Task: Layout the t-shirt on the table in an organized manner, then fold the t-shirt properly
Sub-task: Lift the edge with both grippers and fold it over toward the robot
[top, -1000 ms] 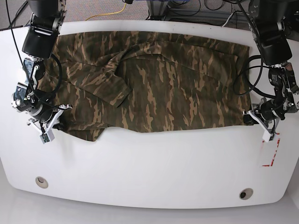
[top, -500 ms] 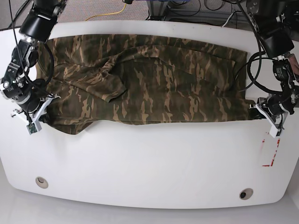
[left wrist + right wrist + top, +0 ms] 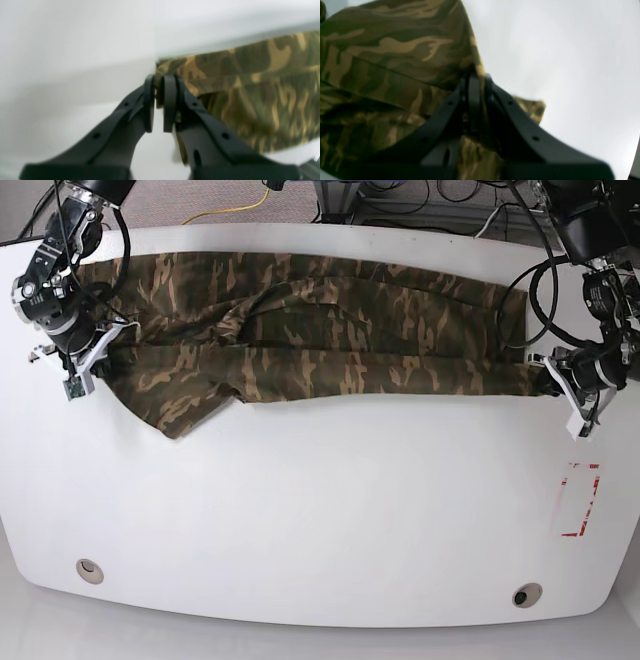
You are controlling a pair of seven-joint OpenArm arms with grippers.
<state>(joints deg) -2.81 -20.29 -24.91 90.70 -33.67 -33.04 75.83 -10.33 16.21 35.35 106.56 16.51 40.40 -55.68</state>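
Observation:
The camouflage t-shirt (image 3: 320,340) lies as a long narrow band across the back half of the white table (image 3: 320,510), with one sleeve flap hanging toward the front at the left. My left gripper (image 3: 548,380) is at the band's right end, shut on a corner of the cloth; the left wrist view shows the gripper (image 3: 160,85) pinching the t-shirt (image 3: 250,87) edge. At the band's left end my right gripper (image 3: 98,362) is shut on the other corner. In the right wrist view, the t-shirt (image 3: 395,62) bunches over the gripper (image 3: 476,82).
A red rectangular outline (image 3: 580,500) is marked near the table's right edge. Two small round holes (image 3: 89,569) (image 3: 526,594) sit near the front edge. Cables, one of them yellow (image 3: 240,208), run behind the table's back edge.
Both grippers have moved toward the back of the table with the t-shirt's front edge. The cloth now covers a narrower band, and more white tabletop shows in front of it.

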